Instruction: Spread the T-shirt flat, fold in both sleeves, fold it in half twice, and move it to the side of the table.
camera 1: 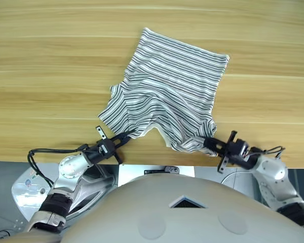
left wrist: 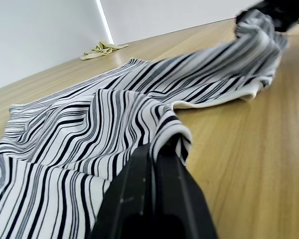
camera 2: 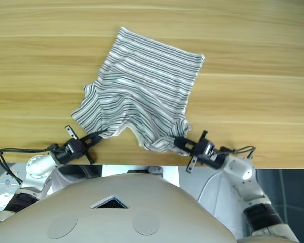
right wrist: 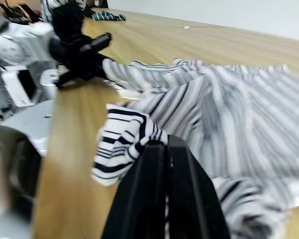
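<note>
Garment under inspection is a black-and-white striped T-shirt, lying on the wooden table close to its near edge, with the far hem straight and fairly flat and the near half rumpled into ridges. The left gripper sits low over the table at the shirt's near left corner, its fingers pressed together on a small fold of the striped edge; the left wrist view confirms cloth nipped between the tips. The right gripper is at the near right corner, likewise clamped on a bunched wad of fabric that rises off the table surface. Between the two holds the near edge sags in a shallow arc, which indicates slack rather than tension. Judgement: the two corner holds are placed so the arms can draw the cloth apart and toward the robot to take out the wrinkles, so the spreading step is in hand and no sleeve is folded yet. Risk noted: the right hold gathers several layers, which may leave that corner creased when laid down.
</note>
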Controlling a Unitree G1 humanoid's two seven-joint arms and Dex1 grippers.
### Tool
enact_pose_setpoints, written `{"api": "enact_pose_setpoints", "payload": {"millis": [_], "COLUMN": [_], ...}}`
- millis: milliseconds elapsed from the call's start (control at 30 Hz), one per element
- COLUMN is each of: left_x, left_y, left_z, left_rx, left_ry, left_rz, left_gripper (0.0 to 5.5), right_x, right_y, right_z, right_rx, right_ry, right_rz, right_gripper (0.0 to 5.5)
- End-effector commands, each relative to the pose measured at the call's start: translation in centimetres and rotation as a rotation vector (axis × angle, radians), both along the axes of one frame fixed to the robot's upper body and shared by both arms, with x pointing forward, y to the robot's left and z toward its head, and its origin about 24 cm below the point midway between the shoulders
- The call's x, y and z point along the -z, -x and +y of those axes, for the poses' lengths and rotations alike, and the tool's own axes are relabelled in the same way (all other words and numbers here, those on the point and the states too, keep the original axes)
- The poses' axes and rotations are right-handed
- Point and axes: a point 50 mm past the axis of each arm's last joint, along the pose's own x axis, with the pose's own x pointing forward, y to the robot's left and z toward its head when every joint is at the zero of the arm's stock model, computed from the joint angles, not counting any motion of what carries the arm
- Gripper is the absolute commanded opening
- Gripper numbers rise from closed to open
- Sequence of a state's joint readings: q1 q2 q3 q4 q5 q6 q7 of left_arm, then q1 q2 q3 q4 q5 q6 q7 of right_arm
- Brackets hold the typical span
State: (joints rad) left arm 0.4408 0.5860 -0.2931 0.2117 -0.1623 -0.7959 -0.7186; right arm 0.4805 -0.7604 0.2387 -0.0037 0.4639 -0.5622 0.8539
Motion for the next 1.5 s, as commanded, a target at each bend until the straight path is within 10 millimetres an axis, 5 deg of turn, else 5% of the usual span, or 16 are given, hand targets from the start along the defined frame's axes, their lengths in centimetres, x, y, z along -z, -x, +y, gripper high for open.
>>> {"api": "enact_pose_setpoints", "payload": {"millis": [33,200,300,533,667,833,1033,1100,1300,1400,1500], "left_x": [2.1,1.6,1.3,0.3,-0.3,-1.6,-2.9,-3.4,-6.9,-7.2,-7.7], "left_y": [1.6,1.6,1.7,0.1,-1.2,-2.3,-3.9,-4.4,-5.1,-5.9,-6.9], "left_z": [1.9,3.9,5.3,9.6,10.2,11.2,12.2,10.7,5.0,3.2,2.2], "left_rx": [-0.095,-0.228,-0.275,-0.482,-0.528,-0.641,-0.704,-0.645,-0.407,-0.416,-0.47], "left_ry": [-0.132,-0.133,-0.154,-0.134,-0.054,0.213,0.406,0.429,0.618,0.618,0.592], "left_rz": [0.14,0.128,0.122,0.081,0.046,-0.012,-0.083,-0.107,-0.23,-0.222,-0.215], "left_gripper": [0.07,0.07,0.59,1.71,2.29,3.21,3.21,3.21,3.21,3.21,3.21], "right_x": [1.1,1.2,1.0,-1.2,-4.0,-6.8,-7.8,-7.0,-1.9,-1.4,-0.5], "right_y": [-0.4,-0.5,0.3,2.0,1.4,-0.8,-3.3,-5.4,-14.9,-17.5,-17.8], "right_z": [-1.4,-3.4,-4.0,-1.0,-0.2,-2.9,-5.0,-4.5,1.5,3.5,3.9], "right_rx": [0.012,0.07,0.036,-0.133,-0.117,0.053,0.125,0.203,0.32,0.373,0.397], "right_ry": [0.13,0.224,0.246,0.131,-0.011,-0.262,-0.403,-0.285,0.217,0.306,0.34], "right_rz": [0.027,0.007,0.015,-0.04,-0.115,-0.138,-0.159,-0.183,-0.231,-0.257,-0.176], "right_gripper": [0.0,0.0,0.0,1.28,1.81,1.81,1.81,1.81,1.81,1.81,1.81]}}
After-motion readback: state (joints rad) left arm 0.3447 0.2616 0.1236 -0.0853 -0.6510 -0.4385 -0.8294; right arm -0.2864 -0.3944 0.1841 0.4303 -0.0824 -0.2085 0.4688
